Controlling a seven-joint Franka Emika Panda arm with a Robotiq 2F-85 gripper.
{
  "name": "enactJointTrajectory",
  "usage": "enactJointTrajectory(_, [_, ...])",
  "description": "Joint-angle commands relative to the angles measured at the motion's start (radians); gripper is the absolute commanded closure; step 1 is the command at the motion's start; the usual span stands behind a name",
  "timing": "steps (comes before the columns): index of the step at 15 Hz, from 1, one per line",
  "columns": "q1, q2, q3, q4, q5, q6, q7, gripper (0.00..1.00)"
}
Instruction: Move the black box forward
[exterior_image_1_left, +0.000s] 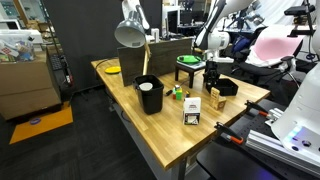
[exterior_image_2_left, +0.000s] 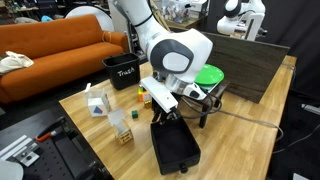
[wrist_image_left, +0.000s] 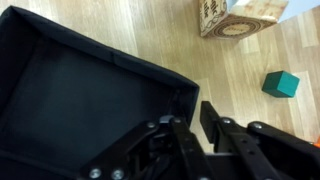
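On the wooden tabletop (exterior_image_1_left: 168, 137), the tall black bin (exterior_image_1_left: 149, 97) stands well apart from the green-topped stand (exterior_image_2_left: 207, 80) and has a white cup (exterior_image_1_left: 146, 86) in it. The low black box (exterior_image_2_left: 176, 148) lies just beside that stand, and the wrist view shows only its bare black floor. The end effector (wrist_image_left: 195, 113) is nearly closed, one finger inside the box and one outside, closing on its wall.

The tall black bin (exterior_image_2_left: 123, 70), well away from the claw (exterior_image_2_left: 163, 120), has a white word that looks like "Trash". Marks on the wood-patterned box (wrist_image_left: 238, 16) near the claw can be partly read as "Magic Cube".
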Motion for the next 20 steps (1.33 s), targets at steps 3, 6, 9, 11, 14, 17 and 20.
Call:
enactJointTrajectory(3, [-0.021, -0.002, -0.02, 0.001, -0.034, -0.005, 0.055, 1.0])
enactJointTrajectory(6, [-0.04, -0.025, -0.037, -0.026, -0.051, -0.007, 0.043, 0.99])
enactJointTrajectory(9, [-0.051, -0.06, -0.052, -0.079, -0.078, 0.008, 0.032, 0.99])
enactJointTrajectory(11, [-0.056, -0.094, -0.057, -0.126, -0.1, 0.018, 0.012, 0.99])
enactJointTrajectory(14, [-0.061, -0.162, -0.061, -0.208, -0.149, 0.026, -0.05, 0.99])
enactJointTrajectory(17, [-0.062, -0.229, -0.074, -0.281, -0.199, 0.029, -0.101, 0.99])
enactJointTrajectory(20, [-0.066, -0.258, -0.08, -0.325, -0.214, 0.03, -0.132, 0.99])
